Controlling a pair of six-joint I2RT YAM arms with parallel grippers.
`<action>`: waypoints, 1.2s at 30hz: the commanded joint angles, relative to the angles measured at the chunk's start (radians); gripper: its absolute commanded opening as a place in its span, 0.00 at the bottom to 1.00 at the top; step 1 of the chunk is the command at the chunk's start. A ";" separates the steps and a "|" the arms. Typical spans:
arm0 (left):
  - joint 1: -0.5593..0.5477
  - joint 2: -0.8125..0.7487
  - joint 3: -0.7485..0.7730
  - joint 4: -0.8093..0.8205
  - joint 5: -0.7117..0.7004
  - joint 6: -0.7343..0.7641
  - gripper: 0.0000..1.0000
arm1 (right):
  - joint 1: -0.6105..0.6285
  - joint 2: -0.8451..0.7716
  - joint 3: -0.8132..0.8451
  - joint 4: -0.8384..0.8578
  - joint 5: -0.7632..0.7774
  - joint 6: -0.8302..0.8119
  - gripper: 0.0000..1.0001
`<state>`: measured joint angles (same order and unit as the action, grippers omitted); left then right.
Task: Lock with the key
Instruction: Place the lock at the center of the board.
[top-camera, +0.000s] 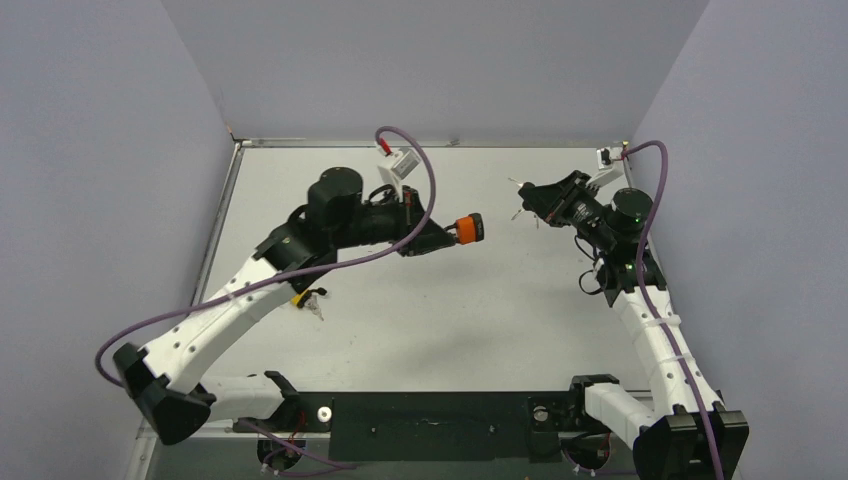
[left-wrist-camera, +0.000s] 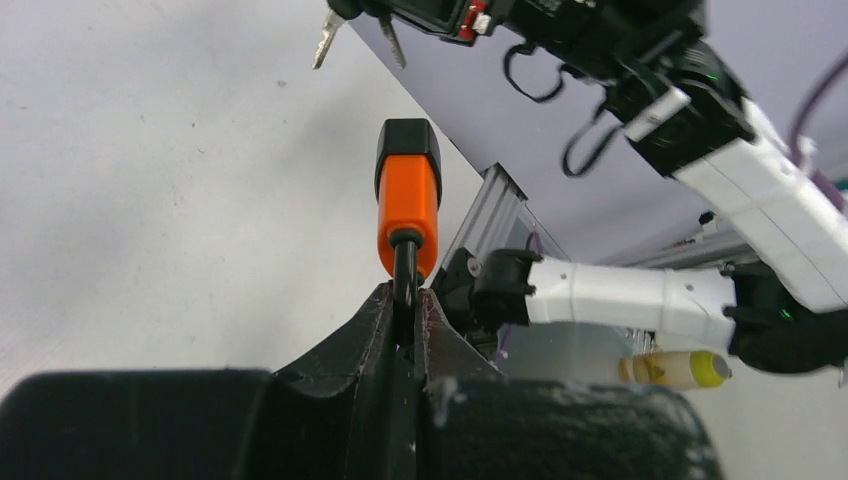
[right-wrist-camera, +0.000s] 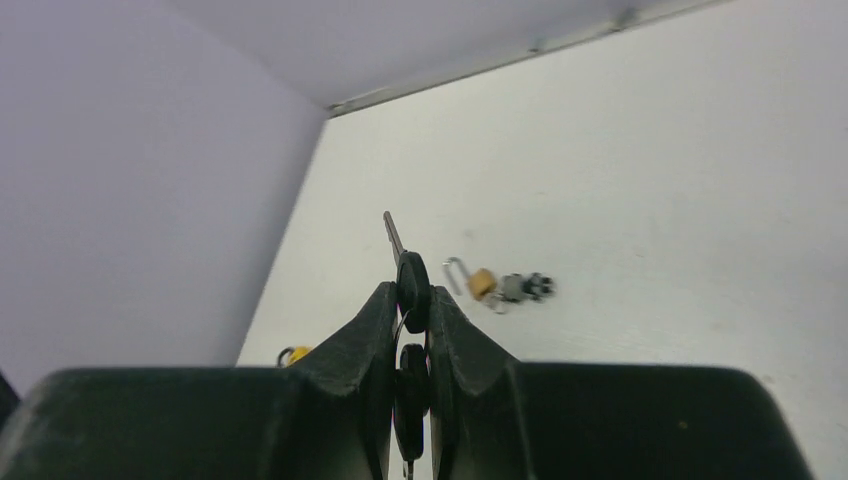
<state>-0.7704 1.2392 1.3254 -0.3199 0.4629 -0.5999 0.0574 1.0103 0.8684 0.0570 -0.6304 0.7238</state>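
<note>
My left gripper (top-camera: 449, 233) is shut on the dark shackle of an orange padlock (top-camera: 470, 229) with a black end cap and holds it above the table's middle. In the left wrist view the padlock (left-wrist-camera: 408, 205) stands just beyond the closed fingertips. My right gripper (top-camera: 529, 204) is shut on a black-headed key (right-wrist-camera: 411, 281), blade pointing away, with a second black-headed key hanging between the fingers. The keys (left-wrist-camera: 325, 38) show at the top of the left wrist view, apart from the padlock.
A small brass padlock (right-wrist-camera: 482, 283) with open shackle and a key bunch (right-wrist-camera: 525, 288) lie on the table away from the left wall. A yellow object (top-camera: 300, 298) with keys lies under the left arm. Walls enclose the table on three sides.
</note>
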 joint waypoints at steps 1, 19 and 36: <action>0.003 0.224 -0.012 0.430 0.007 -0.141 0.00 | -0.047 0.098 0.110 -0.290 0.420 -0.053 0.00; -0.043 1.425 1.004 0.482 0.049 -0.311 0.00 | -0.255 0.574 0.170 -0.211 0.617 0.019 0.00; -0.064 1.601 1.081 0.519 -0.044 -0.520 0.00 | -0.247 0.786 0.220 -0.218 0.666 -0.001 0.31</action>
<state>-0.8223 2.8338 2.3592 0.1581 0.4309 -1.0855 -0.1955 1.7889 1.0512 -0.1947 0.0200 0.7280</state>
